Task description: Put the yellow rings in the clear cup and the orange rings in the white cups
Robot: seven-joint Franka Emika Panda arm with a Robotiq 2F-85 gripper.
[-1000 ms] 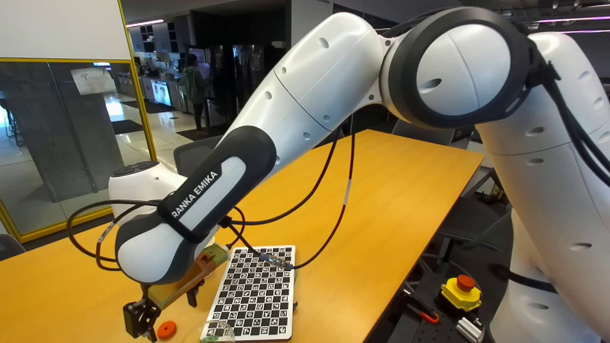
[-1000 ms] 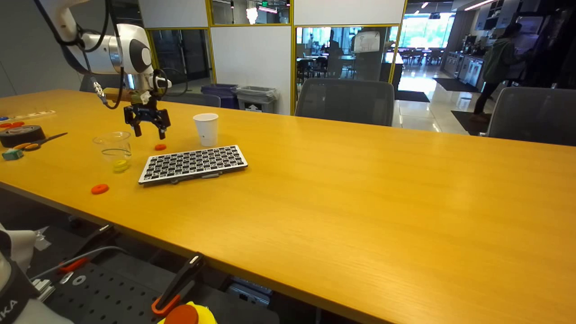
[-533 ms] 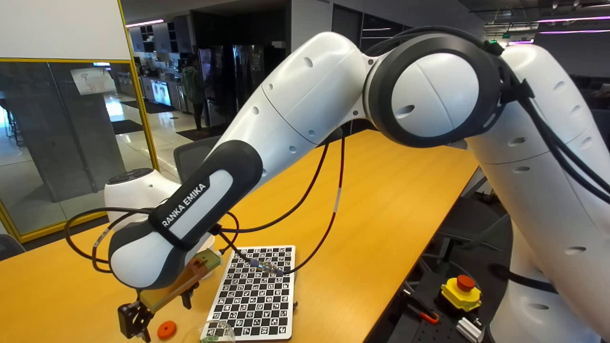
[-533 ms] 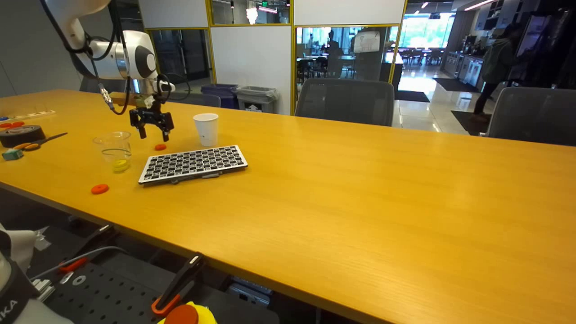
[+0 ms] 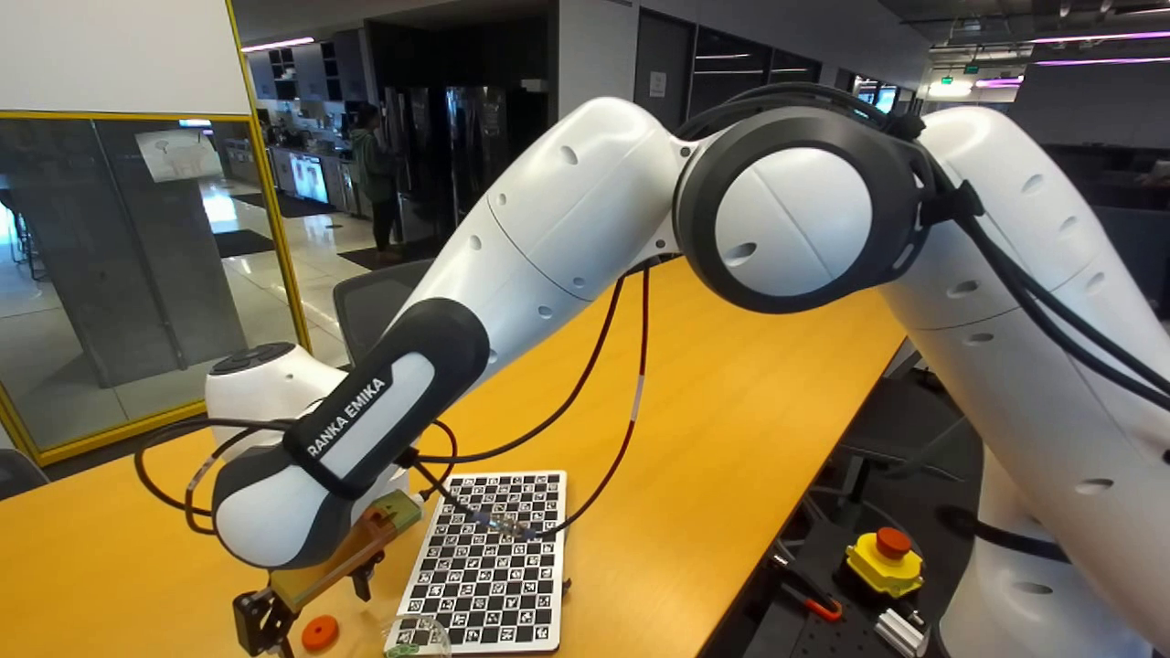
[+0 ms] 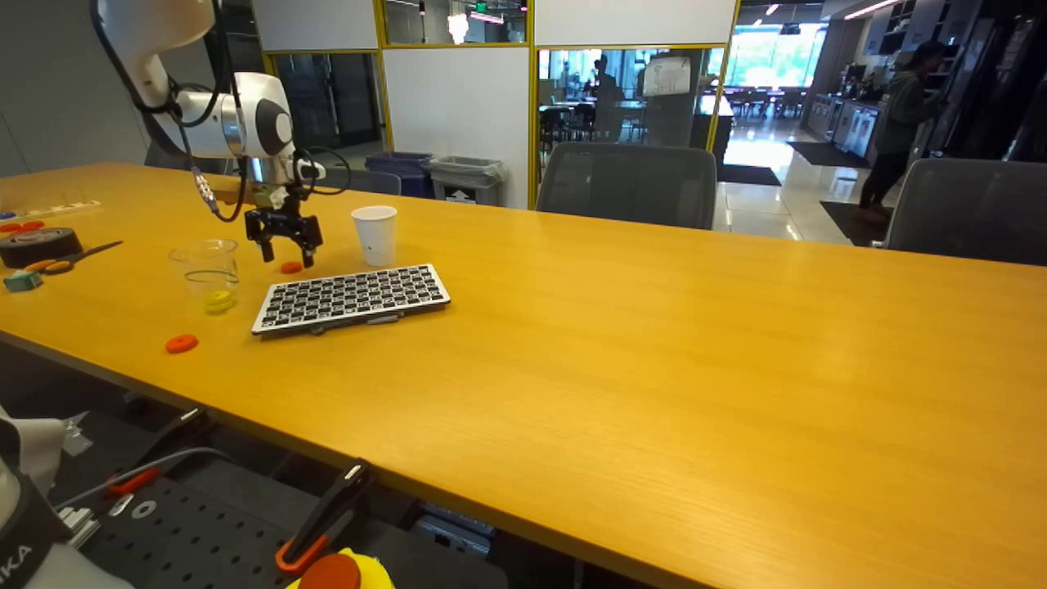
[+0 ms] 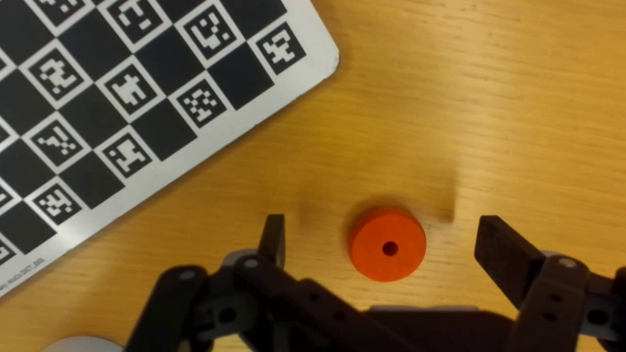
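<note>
From my wrist I look down past my own fingers (image 7: 506, 259), their dark tips spread wide. In the gap of that view sits an orange ring (image 7: 386, 261), flat on the counter (image 7: 489, 88), its small hole facing up and bare wood showing between it and each fingertip. The checkered board (image 7: 132, 98) fills the upper left, apart from the ring. A pale rounded edge (image 7: 83, 345) pokes in at the bottom left; what it belongs to I cannot tell.

In an exterior view my white arm (image 5: 567, 210) spans the picture and bends down at the left, the fingers hanging near that same ring. The clear cup (image 5: 420, 632) is cut off by the bottom border, overlapping a corner of the board.

In an exterior view the white cup (image 6: 377, 237) stands upright just behind the board, and my parted fingers point down over the ring, between the two cups. The yellow rings (image 6: 219, 303) show as one small bright patch at the foot of the clear cup; how many, and whether inside it, I cannot tell. A second orange ring (image 6: 181, 343) lies near the counter's front edge. Two more orange rings (image 6: 33, 226) show at the far left, behind a black roll (image 6: 41, 248).
</note>
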